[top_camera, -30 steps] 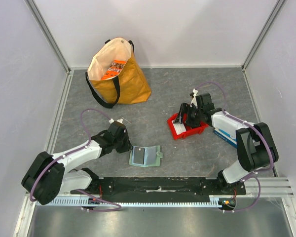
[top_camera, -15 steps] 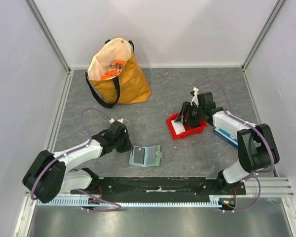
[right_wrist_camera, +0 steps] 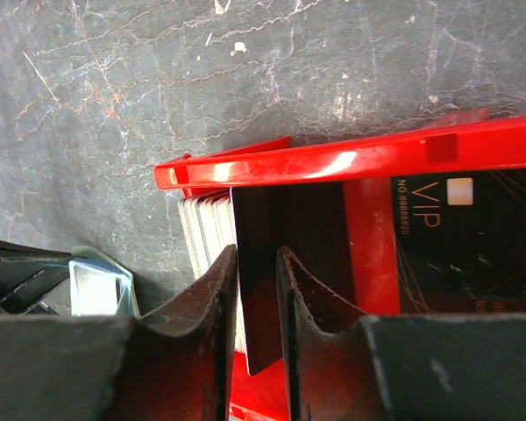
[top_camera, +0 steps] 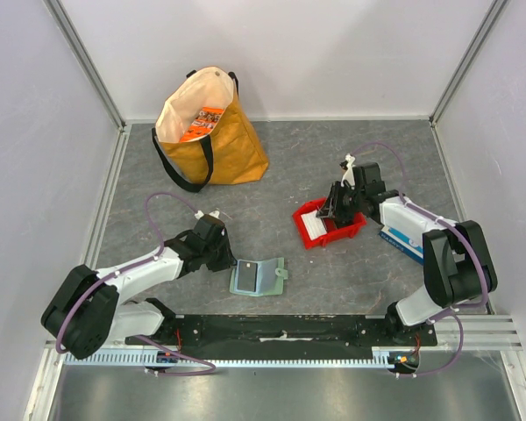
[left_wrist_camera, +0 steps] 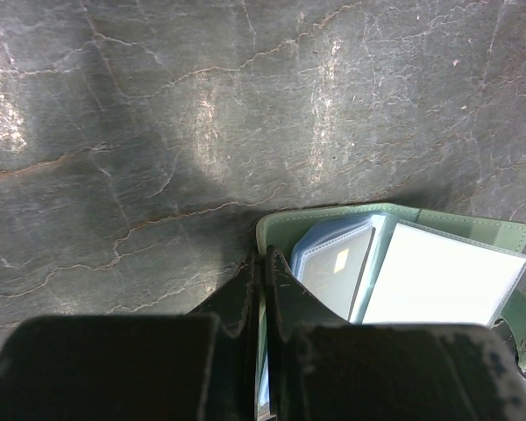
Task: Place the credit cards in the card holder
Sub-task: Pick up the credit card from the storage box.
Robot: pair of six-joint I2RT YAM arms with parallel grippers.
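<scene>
Pinching one card holder: left claw | right claw narrow; straddling one dark card

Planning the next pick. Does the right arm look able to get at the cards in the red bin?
Likely yes: the right gripper is at the red bin, fingers either side of a dark card, with nothing over it.

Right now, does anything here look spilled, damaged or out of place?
Nothing stands out. The red bin sits turned at an angle but upright, its cards inside; the card holder lies open and flat, its edge pinched by the left gripper; the tote bag stands upright.
</scene>
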